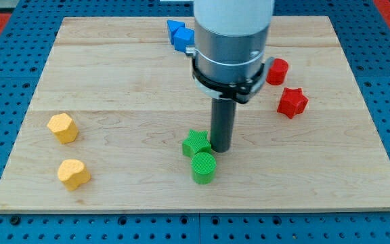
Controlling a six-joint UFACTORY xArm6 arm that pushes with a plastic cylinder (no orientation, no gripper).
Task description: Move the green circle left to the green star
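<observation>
The tip (221, 149) touches the green star's (196, 143) right, just above the green circle (204, 167). No gripper; nothing is held. Yellow blocks (62, 127) sit far left.

My tip (221, 149) stands hard against the green star (196, 143) on its right, with the green circle (204, 167) just below both, so that cluster blocks me left and down. Rightward the board (114, 74) lies open up to the red star (292, 102). Two yellow blocks (62, 128) (73, 174) sit well apart at left.
</observation>
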